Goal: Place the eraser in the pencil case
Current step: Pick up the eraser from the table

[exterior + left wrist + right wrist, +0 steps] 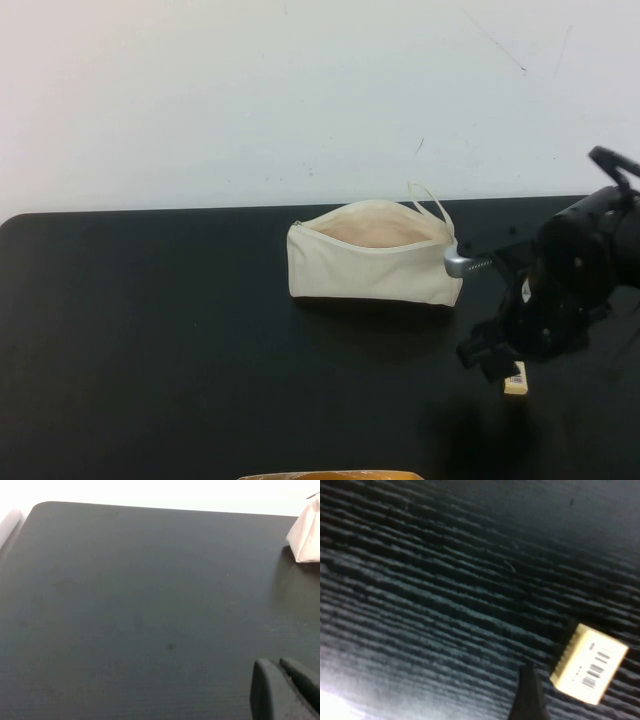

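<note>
1. Eraser (590, 669) sits right under my right gripper (492, 358), flat on the black table (150, 330), barcode label up. One of my fingertips (527, 692) is just beside its edge, apparently not touching.
2. Right gripper state: spread wide; nothing is held, the eraser is still on the table.
3. Handling guess: tiny, light, rubbery block, stiff enough to pinch, likely grippy. It may skid or flip if one finger lands first. Best hold: across the short sides, low and centred.
4. Pencil case (372, 265) lies beyond and to the left of my right gripper, unzipped, mouth up, peach lining showing. Soft fabric, so its mouth may sag.
5. Left gripper (285, 690) hangs over bare table, fingers together, well clear of the case corner.
</note>
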{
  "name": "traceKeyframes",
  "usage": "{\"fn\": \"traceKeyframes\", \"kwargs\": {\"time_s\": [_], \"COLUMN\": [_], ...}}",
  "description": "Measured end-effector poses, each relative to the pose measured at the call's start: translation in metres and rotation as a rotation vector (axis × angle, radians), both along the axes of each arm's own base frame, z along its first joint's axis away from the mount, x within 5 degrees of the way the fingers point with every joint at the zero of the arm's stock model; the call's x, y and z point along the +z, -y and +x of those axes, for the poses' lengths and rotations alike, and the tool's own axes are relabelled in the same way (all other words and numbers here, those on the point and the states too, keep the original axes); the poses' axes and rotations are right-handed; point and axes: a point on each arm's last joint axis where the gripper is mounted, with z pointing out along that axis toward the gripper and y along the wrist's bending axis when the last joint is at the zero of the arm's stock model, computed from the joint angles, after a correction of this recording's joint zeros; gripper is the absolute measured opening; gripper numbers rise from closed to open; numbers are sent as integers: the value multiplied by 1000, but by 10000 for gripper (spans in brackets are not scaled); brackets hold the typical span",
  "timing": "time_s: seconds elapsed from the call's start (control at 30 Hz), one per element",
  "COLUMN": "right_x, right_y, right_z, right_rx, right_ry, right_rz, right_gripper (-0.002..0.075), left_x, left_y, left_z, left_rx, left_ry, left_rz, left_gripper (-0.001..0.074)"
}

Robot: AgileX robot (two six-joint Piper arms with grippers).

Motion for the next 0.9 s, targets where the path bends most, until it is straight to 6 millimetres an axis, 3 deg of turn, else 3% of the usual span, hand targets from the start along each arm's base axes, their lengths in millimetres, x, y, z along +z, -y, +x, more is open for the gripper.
{"fn": "traceKeyframes", "kwargs": {"time_s": [0.3,0.53,0.8,0.9], "right_x": [-26,-26,-25,-15], "right_y": [-2,-2,1,0], "right_z": [5,4,6,10], "right_rx": [-51,-40,-2,21], "right_ry": [-69,-74,-64,-81], "right_rz": [-24,-30,-71,-98], "right_gripper": [384,181,181,181], "left_x": [0,0,0,0], "left_y": [0,0,0,0], "left_z": [0,0,0,0], "left_rx": [1,1,2,2], "left_ry": [0,0,-1,-1], "left_rz": [-2,-2,-6,-6], "left_gripper": [-1,-1,-1,-1]}}
